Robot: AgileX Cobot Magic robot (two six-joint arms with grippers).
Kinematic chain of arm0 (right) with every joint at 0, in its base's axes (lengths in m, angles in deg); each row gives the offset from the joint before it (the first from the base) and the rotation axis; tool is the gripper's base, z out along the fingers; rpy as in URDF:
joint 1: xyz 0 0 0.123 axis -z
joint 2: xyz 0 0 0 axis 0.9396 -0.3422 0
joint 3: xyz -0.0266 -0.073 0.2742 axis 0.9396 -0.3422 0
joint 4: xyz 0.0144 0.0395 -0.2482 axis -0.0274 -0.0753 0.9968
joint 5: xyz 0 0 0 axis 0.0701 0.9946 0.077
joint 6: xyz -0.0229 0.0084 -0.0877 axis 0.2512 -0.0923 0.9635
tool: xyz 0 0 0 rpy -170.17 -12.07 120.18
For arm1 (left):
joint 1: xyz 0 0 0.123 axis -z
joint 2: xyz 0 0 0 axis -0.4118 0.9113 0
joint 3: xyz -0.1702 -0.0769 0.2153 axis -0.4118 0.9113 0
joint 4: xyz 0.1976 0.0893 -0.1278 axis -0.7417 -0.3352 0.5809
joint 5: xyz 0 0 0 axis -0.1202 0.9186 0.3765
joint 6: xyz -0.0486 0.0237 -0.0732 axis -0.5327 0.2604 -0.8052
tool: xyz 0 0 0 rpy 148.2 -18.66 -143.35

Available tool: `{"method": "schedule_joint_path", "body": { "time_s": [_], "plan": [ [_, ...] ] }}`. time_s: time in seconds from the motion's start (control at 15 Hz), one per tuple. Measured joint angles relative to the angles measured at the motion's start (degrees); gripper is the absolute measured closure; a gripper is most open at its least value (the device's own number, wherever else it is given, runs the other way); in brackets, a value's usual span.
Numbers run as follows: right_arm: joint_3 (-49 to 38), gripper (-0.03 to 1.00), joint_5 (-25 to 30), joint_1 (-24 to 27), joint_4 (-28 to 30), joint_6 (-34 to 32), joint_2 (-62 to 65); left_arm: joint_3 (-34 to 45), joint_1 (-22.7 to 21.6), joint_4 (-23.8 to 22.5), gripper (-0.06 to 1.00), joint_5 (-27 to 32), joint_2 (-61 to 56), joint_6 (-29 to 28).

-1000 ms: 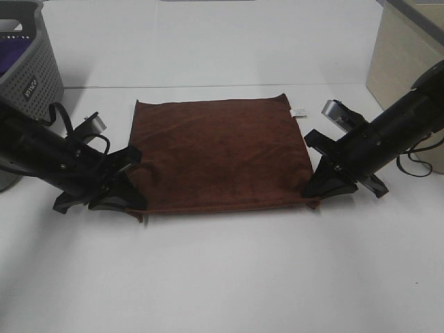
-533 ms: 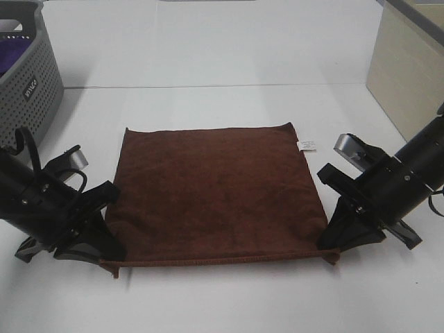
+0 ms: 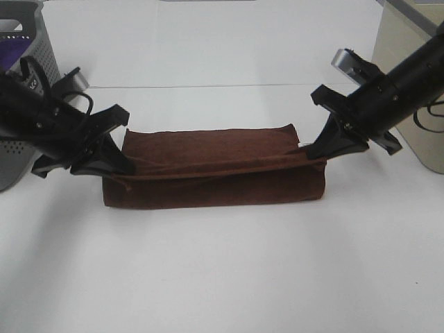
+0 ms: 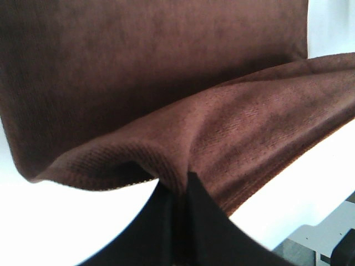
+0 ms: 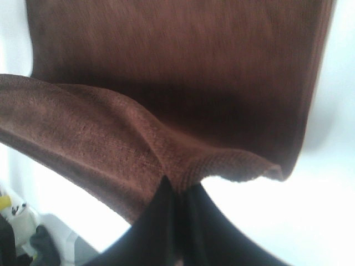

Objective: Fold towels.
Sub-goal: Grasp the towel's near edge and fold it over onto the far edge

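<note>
Brown rectangular terry towel (image 3: 211, 182) lies on the white table (image 3: 222, 277) in the exterior high view, its front hem held raised over the middle by the left gripper (image 3: 126, 168) and the right gripper (image 3: 311, 150) (first fold roughly half made). In the left wrist view the jaws are pinched together on one hem corner. In the right wrist view the jaws likewise clamp the other corner, so laying the hem down and releasing it remain.

- White table (image 3: 222, 277), bright across the near half, with a thin seam line running side to side farther back.
- Brown towel (image 3: 211, 189) sits at the middle. Its long, doubled-over lower part rests on the tabletop, and its front hem is raised off it at both ends.
- Grey perforated basket (image 3: 43, 48) stands at the far left edge, apart from the towel, with something purple inside.
- Beige box (image 3: 399, 35) is at the far right. It stands on the table.
</note>
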Motion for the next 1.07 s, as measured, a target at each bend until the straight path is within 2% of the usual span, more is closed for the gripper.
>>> {"method": "schedule_joint_path", "body": {
  "time_s": [0.13,0.27,0.53,0.67,0.87,1.07],
  "plan": [
    [8.02,0.95,2.01,0.00,0.00,-1.15,-4.47,-6.25,0.00,-5.04,0.93,-0.17,2.35,-4.30],
    [14.78,0.95,2.52,0.00,0.00,-1.72,-9.05,-12.03,0.00,-8.08,0.93,-1.09,5.79,-6.47],
    [24.87,0.95,2.52,0.00,-0.46,-1.78,-17.19,-18.85,0.00,-9.57,0.93,-5.10,12.20,-6.88],
    [26.36,0.95,2.46,0.00,-0.57,-1.78,-18.96,-20.23,0.00,-9.85,0.93,-6.19,13.81,-6.88],
    [28.13,0.95,-1.03,-0.23,-1.26,-1.78,-23.95,-22.69,0.00,-9.68,0.93,-10.49,18.56,-6.70],
    [28.13,0.85,-2.98,-0.52,-0.74,-1.78,-25.38,-22.69,0.00,-10.03,0.90,-13.06,20.63,-6.70]
  ]
}}
